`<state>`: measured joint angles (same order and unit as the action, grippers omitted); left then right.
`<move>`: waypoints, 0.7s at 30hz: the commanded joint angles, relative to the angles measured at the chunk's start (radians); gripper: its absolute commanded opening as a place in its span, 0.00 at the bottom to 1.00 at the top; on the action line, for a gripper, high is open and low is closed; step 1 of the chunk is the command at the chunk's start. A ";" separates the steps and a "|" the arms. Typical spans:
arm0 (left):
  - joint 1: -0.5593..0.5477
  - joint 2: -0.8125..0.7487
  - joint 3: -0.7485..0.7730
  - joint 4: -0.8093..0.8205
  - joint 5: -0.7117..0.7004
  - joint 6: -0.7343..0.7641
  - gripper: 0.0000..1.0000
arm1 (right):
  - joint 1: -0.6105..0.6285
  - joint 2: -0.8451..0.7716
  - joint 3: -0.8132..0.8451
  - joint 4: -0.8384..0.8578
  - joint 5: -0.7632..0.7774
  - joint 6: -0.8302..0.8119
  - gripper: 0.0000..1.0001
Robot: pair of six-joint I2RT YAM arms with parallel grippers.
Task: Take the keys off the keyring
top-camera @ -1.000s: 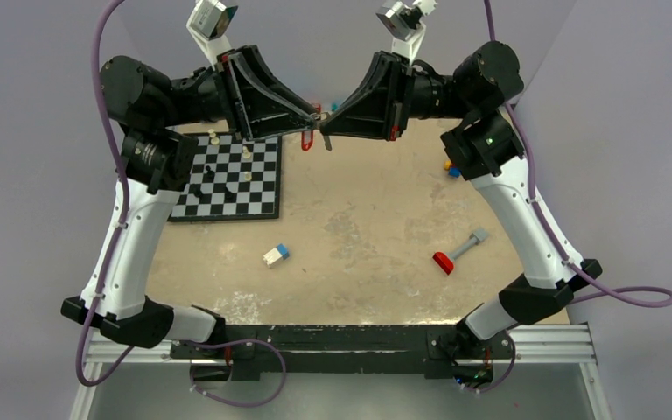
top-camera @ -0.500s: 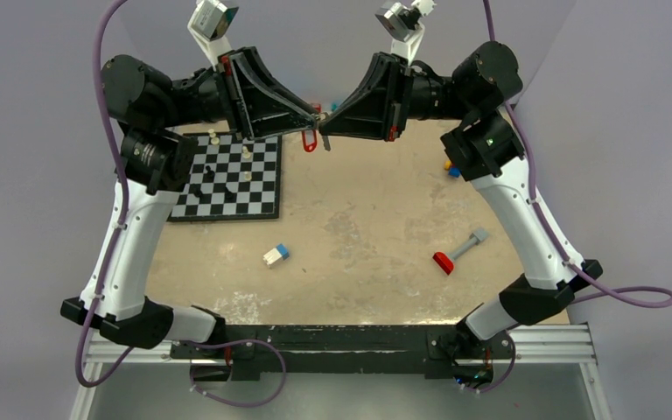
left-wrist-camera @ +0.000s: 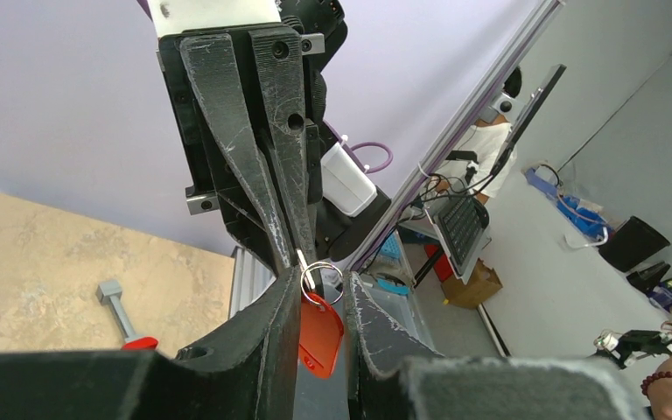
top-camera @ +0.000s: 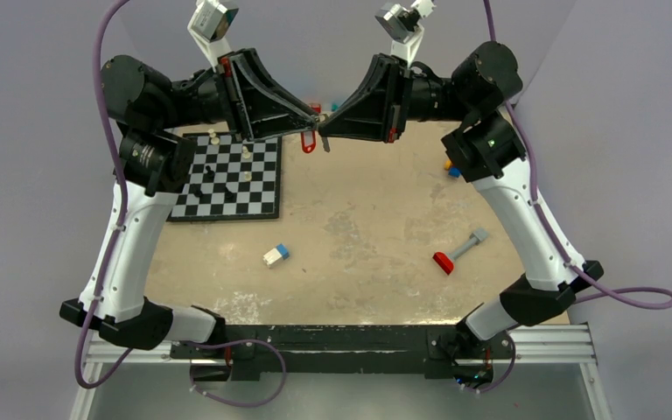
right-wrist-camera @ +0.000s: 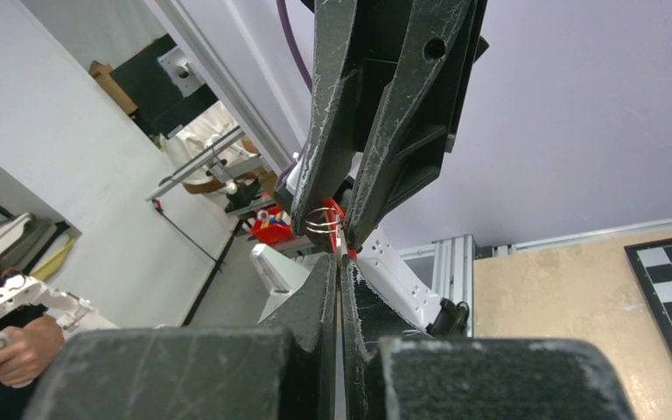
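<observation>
1. Red plastic tag (left-wrist-camera: 319, 341), one only, hangs from one metal keyring (left-wrist-camera: 325, 275). I can make out one thin silver key (left-wrist-camera: 303, 261); if there are more keys, they are hidden.
2. Both hands meet in the air above the far edge of the table (top-camera: 359, 219). The left hand (left-wrist-camera: 319, 293) is narrow, and its two tips press the keyring from both sides. The right hand (right-wrist-camera: 339, 261) is closed flat on the key.
3. On the table lie one chessboard (top-camera: 258, 197) with some pieces, one blue-white block (top-camera: 275, 255), one grey tool with a red end (top-camera: 455, 253) and some small blocks (top-camera: 449, 165). All are well apart from the keyring. The left arm covers the far edge of the chessboard.
4. From the top view the fingers hide the keyring, and only the tag and a thin grey end of the key show below them. The wrist views show the keyring and the key between the fingers.
</observation>
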<state>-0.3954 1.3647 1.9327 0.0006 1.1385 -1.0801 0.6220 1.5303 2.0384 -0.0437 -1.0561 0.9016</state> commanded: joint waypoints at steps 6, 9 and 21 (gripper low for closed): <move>-0.007 -0.023 0.071 -0.092 -0.051 0.004 0.00 | 0.005 0.002 0.131 -0.195 0.059 -0.141 0.00; -0.007 -0.022 0.075 -0.073 -0.052 -0.025 0.00 | 0.008 0.013 0.155 -0.222 0.068 -0.155 0.00; -0.007 -0.026 0.073 -0.068 -0.054 -0.046 0.00 | 0.018 0.030 0.176 -0.228 0.072 -0.159 0.00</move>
<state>-0.4007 1.3617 1.9732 -0.0883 1.0924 -1.0996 0.6342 1.5517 2.1777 -0.2707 -1.0046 0.7601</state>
